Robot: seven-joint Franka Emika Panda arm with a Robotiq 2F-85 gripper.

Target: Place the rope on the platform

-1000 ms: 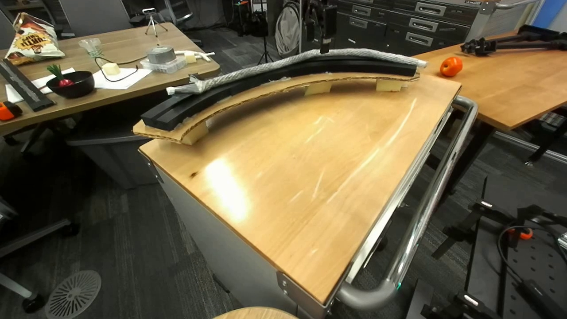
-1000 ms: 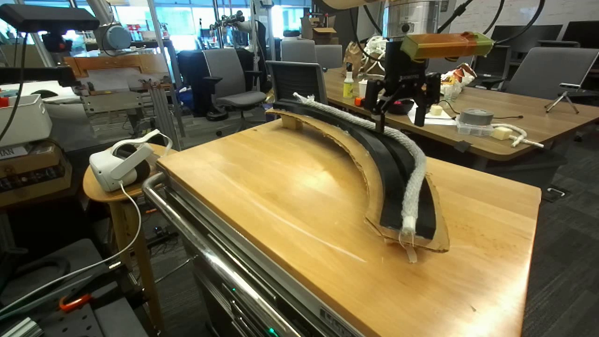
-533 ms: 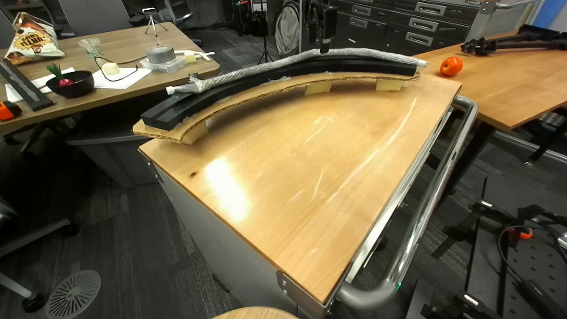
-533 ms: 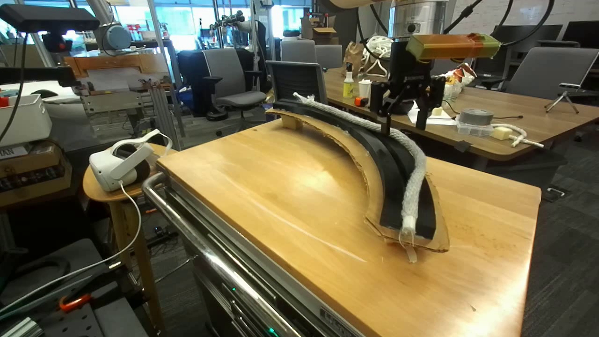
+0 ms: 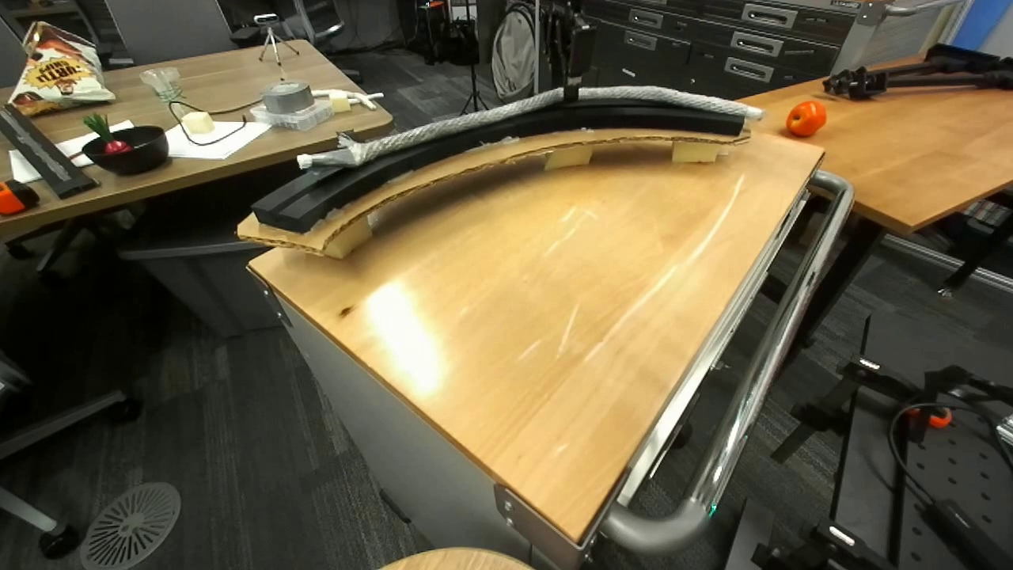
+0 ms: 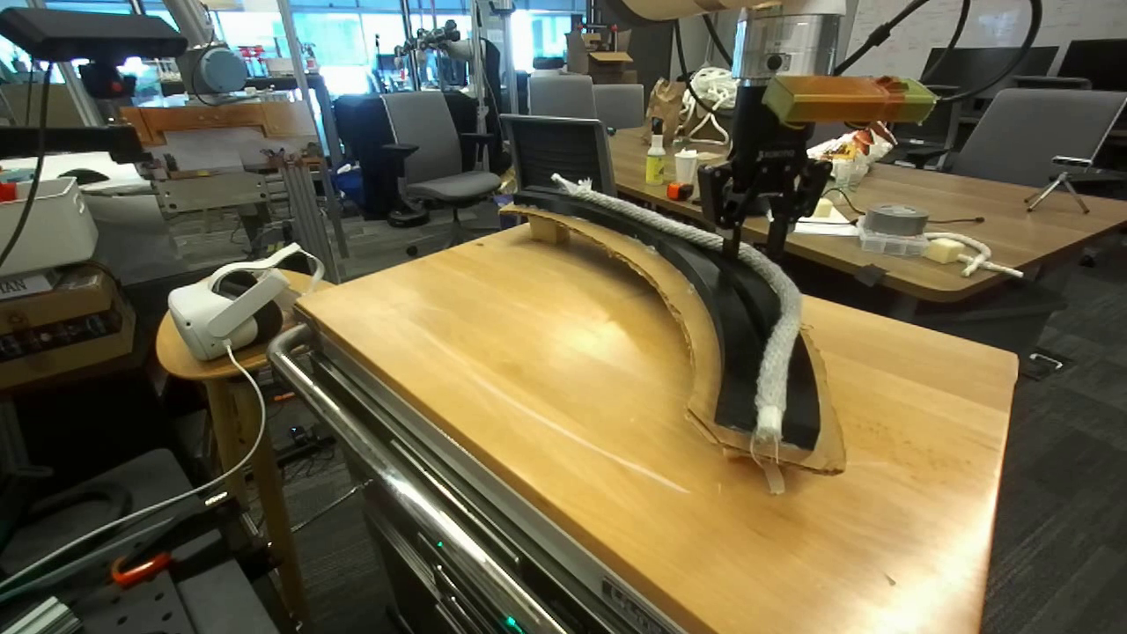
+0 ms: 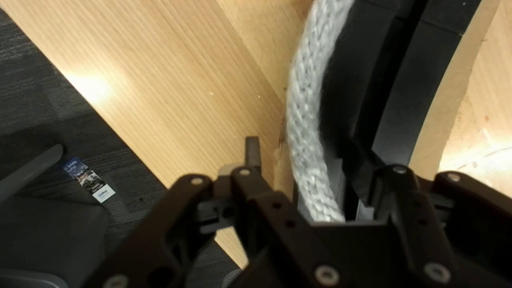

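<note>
I have my gripper with its fingers apart, one on either side of the braided white rope. That rope lies along the curved black track, at its outer edge between those fingers, with a cardboard base underneath

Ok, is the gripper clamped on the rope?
No, the wrist view shows the gripper open, with gaps either side of the rope.
</note>
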